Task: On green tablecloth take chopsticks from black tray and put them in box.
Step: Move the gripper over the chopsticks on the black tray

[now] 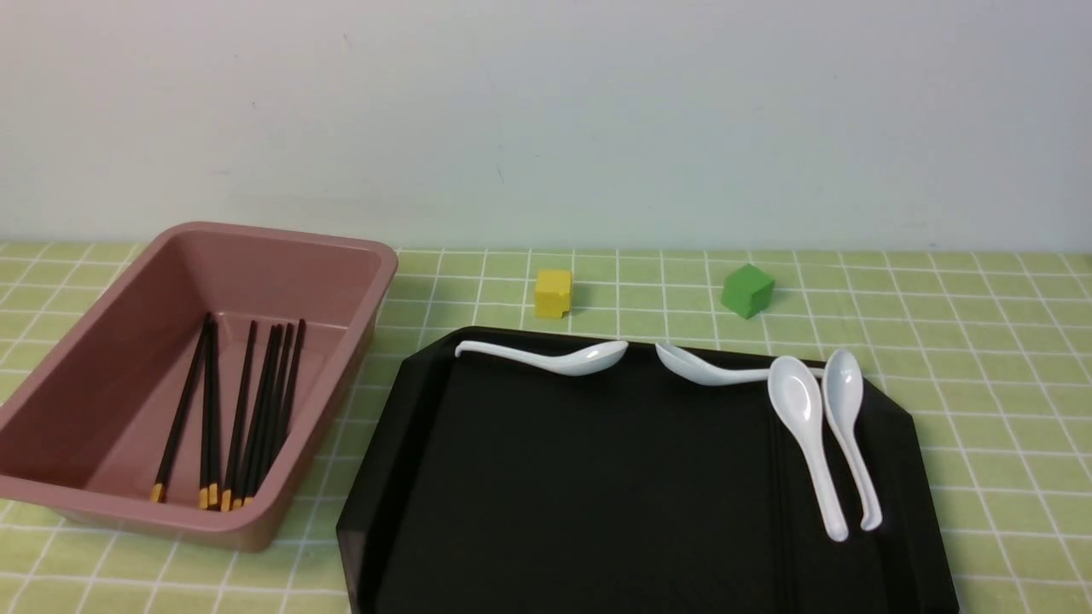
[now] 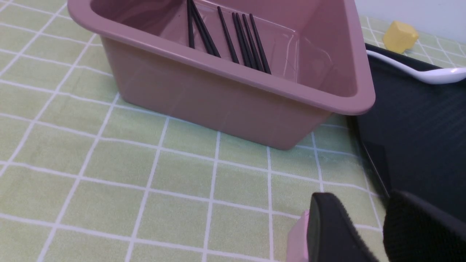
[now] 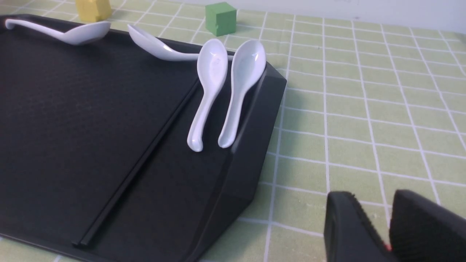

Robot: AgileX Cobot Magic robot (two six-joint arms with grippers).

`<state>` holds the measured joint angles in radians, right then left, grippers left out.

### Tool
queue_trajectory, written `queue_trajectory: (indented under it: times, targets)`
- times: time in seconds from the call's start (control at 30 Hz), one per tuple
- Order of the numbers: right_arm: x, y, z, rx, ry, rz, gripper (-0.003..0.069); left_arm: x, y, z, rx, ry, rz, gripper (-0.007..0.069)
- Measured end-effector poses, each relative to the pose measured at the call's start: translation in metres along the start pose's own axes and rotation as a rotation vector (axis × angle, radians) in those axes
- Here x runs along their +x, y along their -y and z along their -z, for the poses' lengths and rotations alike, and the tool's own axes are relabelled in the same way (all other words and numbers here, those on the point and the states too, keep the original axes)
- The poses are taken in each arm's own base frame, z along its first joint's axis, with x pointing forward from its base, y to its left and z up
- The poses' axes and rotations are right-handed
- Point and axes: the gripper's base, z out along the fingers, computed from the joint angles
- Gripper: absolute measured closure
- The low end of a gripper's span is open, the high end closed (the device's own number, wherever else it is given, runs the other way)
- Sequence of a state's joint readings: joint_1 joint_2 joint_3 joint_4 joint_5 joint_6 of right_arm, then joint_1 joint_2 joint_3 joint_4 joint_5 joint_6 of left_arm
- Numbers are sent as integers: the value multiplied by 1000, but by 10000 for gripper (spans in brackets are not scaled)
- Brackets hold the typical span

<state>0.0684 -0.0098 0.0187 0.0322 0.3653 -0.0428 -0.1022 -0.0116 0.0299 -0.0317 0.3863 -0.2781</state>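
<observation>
On the green tablecloth [image 1: 981,358], the pink box [image 1: 281,273] sat to the left with the black tray [image 1: 597,477] just beside it on the right, the two close at their near corners but not clearly touching. Inside the box, a bundle of chopsticks [image 1: 240,409] lay on the floor, roughly parallel, their orange-yellow ends pointing toward the robot. A single chopstick [image 3: 137,163] lay on the tray's right part, running lengthwise next to the handles of two white spoons [image 1: 798,401]; these lay side by side against the right rim, bowls up. Two other spoons rested along the far rim. Beyond the tray, a yellow cube [image 1: 553,293] and a green cube [image 1: 747,290] stood apart on the cloth. Neither arm showed in the front view. The left gripper [image 2: 364,200] was over the cloth near the box's near corner and the tray's left edge, its black fingers [image 2: 327,225] slightly parted with nothing between them. The right gripper [image 3: 371,198] was over the cloth off the tray's right side, its tips likewise a narrow gap apart and empty.
</observation>
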Motion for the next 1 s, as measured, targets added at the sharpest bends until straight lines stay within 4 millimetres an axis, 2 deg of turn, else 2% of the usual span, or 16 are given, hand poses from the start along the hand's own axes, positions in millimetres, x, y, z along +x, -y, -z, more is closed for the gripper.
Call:
queue_trajectory:
  times: [0.33,0.47,0.6,0.63,0.67,0.8,1.0]
  targets:
    - [0,0,0,-4,0,-10,433,0,0,0,0,0,0,386]
    - [-1,-3,0,-38,14,-102,431,0,0,0,0,0,0,386]
    - [-8,-12,1,-150,67,-496,426,0,0,0,0,0,0,386]
    - [-8,-12,1,-156,67,-514,426,0,0,0,0,0,0,386]
    - [-10,-14,1,-187,77,-626,424,0,0,0,0,0,0,386]
    - [-15,-17,2,-252,88,-848,421,0,0,0,0,0,0,386]
    - [-20,-16,3,-276,128,-995,424,0,0,0,0,0,0,386]
